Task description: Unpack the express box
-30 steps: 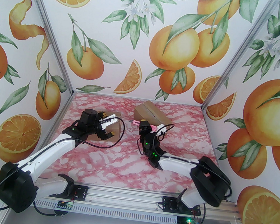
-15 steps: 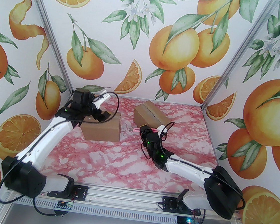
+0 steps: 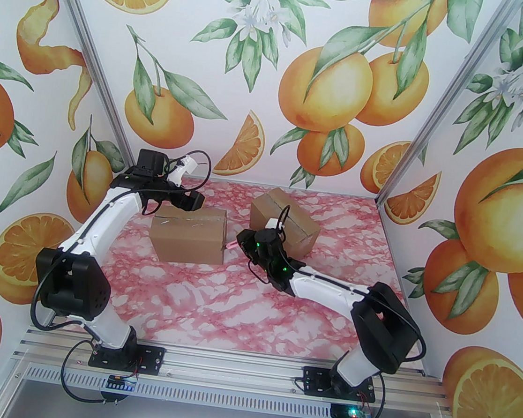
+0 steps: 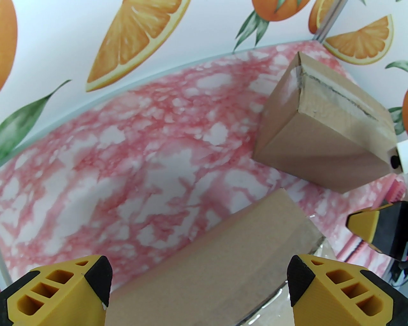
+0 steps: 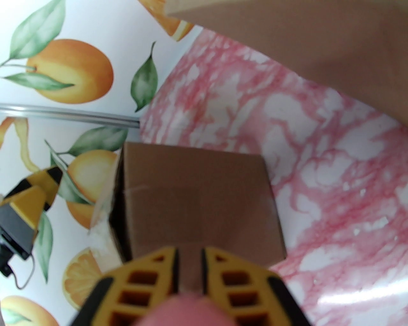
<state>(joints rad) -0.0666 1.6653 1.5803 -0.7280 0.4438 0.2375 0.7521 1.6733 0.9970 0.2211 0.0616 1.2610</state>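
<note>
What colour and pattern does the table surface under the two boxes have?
A pink-and-white marble pattern; the table shows best in the top external view.

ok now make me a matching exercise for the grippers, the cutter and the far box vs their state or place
1 left gripper
2 right gripper
3 pink cutter
4 far cardboard box

A shut on a tool
B open, over the near cardboard box
C back of the table
D tip by the near box's right end

Pairs: 1-B, 2-A, 3-D, 4-C
</note>
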